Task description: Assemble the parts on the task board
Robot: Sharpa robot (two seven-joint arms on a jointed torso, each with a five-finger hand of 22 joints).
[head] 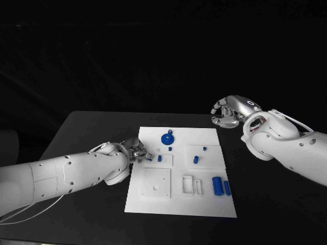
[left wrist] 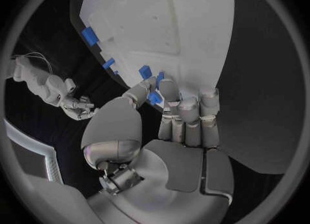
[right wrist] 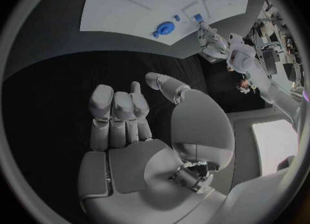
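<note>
The white task board point(head: 180, 204) lies in the middle of the black table. My left hand point(head: 134, 152) is at the board's left edge, pinching a small blue part point(left wrist: 154, 98) between thumb and a fingertip, just over the board. Another small blue part point(left wrist: 144, 71) stands on the board right beside it. My right hand point(head: 233, 109) hangs in the air beyond the board's far right corner, its fingers point(right wrist: 119, 110) loosely bent, apart from the thumb, and holding nothing.
On the board are a blue round disc point(head: 166, 138), a few small blue pegs point(head: 195, 159), and two blue cylinders point(head: 221, 186) near the right edge. A white square plate point(head: 155, 184) and slotted blocks point(head: 192, 185) sit at the near end.
</note>
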